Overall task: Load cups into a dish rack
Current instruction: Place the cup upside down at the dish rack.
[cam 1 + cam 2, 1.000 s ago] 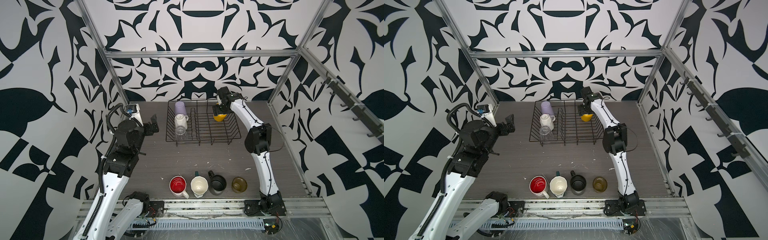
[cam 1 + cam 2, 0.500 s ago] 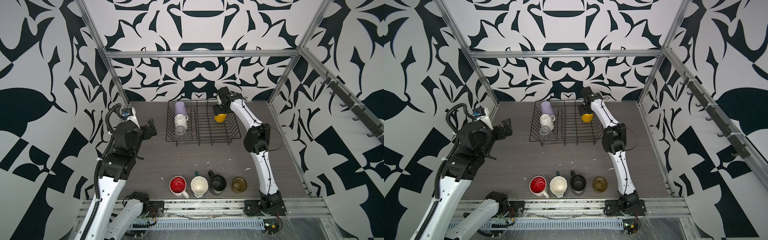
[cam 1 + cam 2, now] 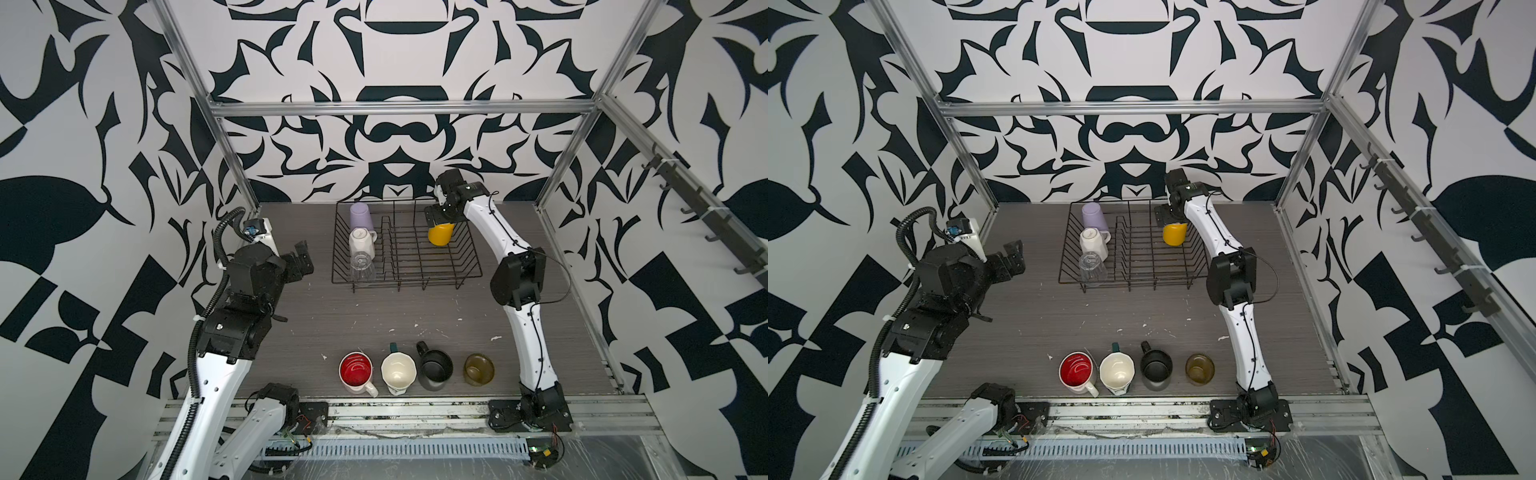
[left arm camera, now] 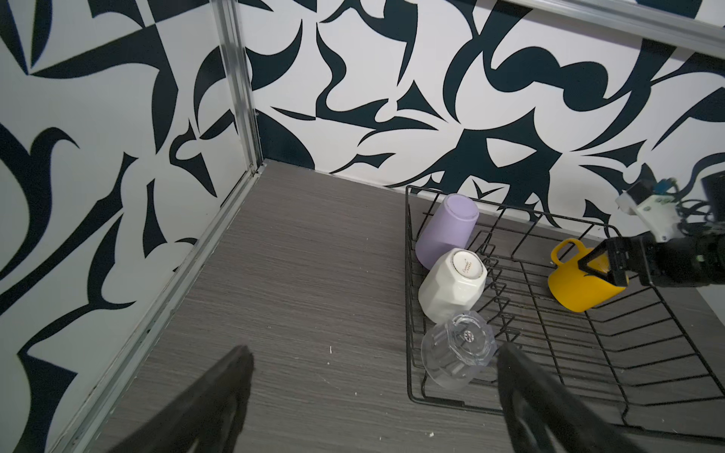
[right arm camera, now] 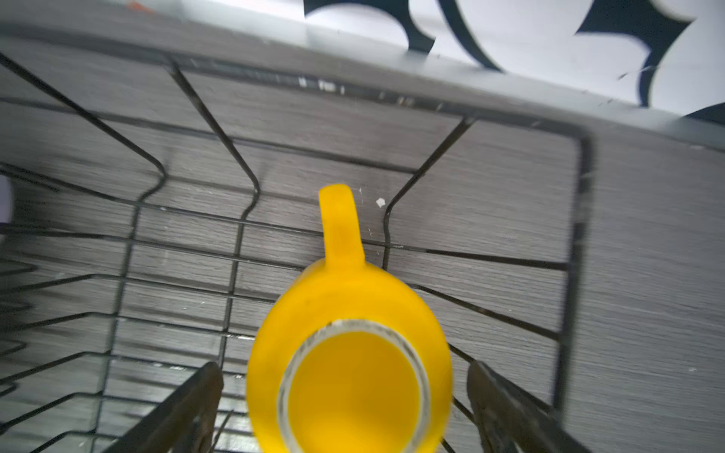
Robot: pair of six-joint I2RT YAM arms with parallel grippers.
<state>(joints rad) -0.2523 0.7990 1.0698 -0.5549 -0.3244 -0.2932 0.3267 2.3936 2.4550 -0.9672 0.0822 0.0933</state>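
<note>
Plainly, the yellow mug [image 5: 345, 313] stands upside down in the dish rack [image 3: 469, 266], near its 1 o'clock corner. It is a glossy yellow, with a pale unglazed ring round the base, and its handle points to 12 o'clock. The right gripper [image 5: 343, 368] is spread wide with a finger on either side of the mug, a gap showing on both sides, so it grips nothing. Along the rack's 9 o'clock side lie the lilac tumbler [image 3: 359, 216], white faceted mug [image 3: 361, 245] and clear glass [image 3: 362, 266], bases up. At 9 o'clock high above the table [image 3: 374, 316] the left gripper [image 4: 374, 351] gapes, empty. At 6 o'clock stand the red-inside white mug [image 3: 355, 370], teal cream-inside mug [image 3: 398, 371], black mug [image 3: 434, 368] and olive-brown cup [image 3: 478, 368].
</note>
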